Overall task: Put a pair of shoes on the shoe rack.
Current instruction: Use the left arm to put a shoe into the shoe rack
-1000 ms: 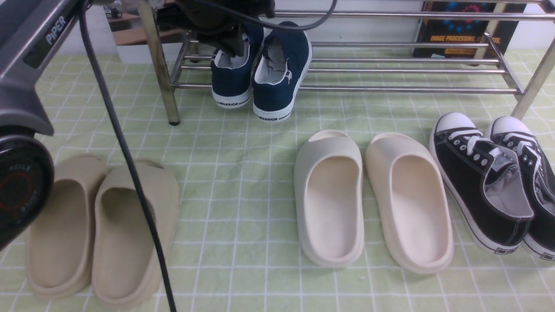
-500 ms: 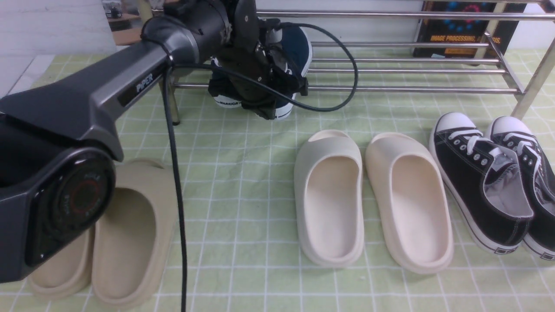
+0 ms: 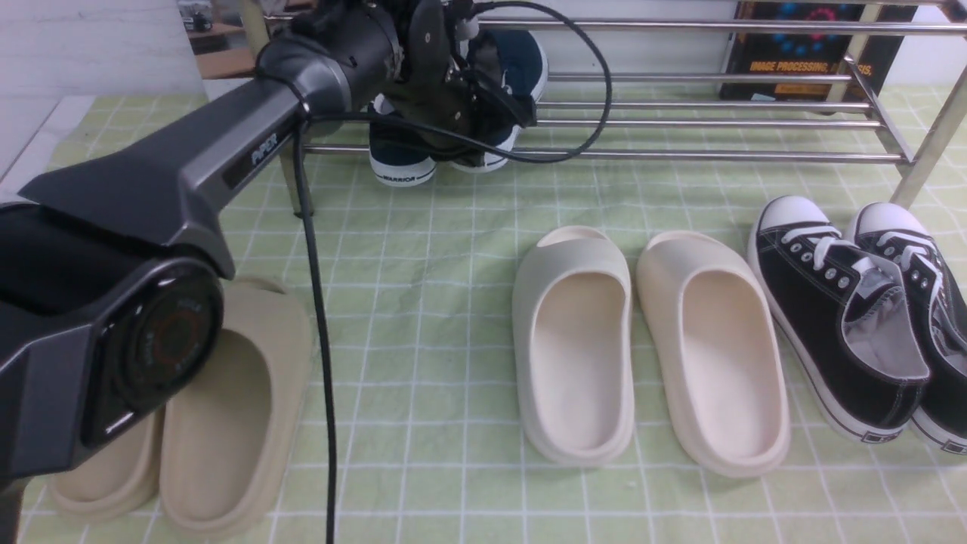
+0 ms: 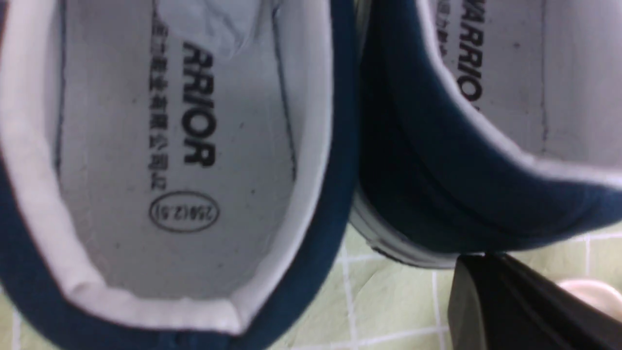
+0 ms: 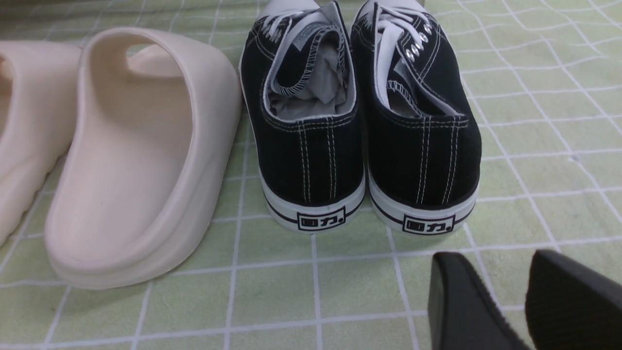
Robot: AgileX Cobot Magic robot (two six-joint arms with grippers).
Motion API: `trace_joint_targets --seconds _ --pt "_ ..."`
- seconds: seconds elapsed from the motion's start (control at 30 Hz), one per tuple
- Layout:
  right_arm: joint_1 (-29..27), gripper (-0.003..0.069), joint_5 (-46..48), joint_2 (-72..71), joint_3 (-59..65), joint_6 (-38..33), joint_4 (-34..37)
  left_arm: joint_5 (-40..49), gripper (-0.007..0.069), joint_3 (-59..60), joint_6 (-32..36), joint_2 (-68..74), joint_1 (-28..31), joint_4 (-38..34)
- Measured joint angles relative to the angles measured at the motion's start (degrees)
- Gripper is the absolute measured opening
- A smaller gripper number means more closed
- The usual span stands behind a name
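Two navy-blue slip-on shoes stand side by side at the left end of the chrome shoe rack [image 3: 680, 156]. The left shoe [image 3: 400, 160] [image 4: 184, 146] has its heel sticking out over the rack's front bar. Sitting further in is the right shoe [image 3: 530, 69] [image 4: 437, 170]. My left gripper [image 3: 474, 151] [image 4: 486, 262] is shut, and its tip touches the right shoe's heel from behind. The right gripper [image 5: 505, 291] hovers open over the cloth behind the black sneakers, nothing between its fingers.
On the green checked cloth lie a pair of cream slides [image 3: 574, 340], a pair of beige slides [image 3: 227, 423] under my left arm, and black lace-up sneakers [image 3: 838, 325] [image 5: 311, 146] by the rack's right leg. A dark box [image 3: 801, 53] stands behind the rack.
My left arm swung from above the left navy shoe's opening down to the right shoe's heel. That shoe has slid further onto the rack.
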Motion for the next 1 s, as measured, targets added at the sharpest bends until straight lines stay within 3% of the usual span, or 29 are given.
trace_joint_targets --seconds 0.17,0.33,0.5,0.83,1.0 --pt "0.00 0.0246 0.00 0.00 0.00 0.00 0.00 3.65 -0.0013 -0.03 1.24 -3.84 0.05 0.06" --pt "0.00 0.0246 0.00 0.00 0.00 0.00 0.00 9.55 -0.0013 -0.40 7.73 -12.18 0.05 0.81" --pt "0.00 0.0246 0.00 0.00 0.00 0.00 0.00 14.86 -0.0013 -0.69 11.01 -16.46 0.05 5.71" --pt "0.00 0.0246 0.00 0.00 0.00 0.00 0.00 16.31 -0.0013 -0.69 7.93 -6.99 0.11 10.48" --pt "0.00 0.0246 0.00 0.00 0.00 0.00 0.00 12.49 -0.0013 -0.58 3.86 -1.33 0.11 13.24"
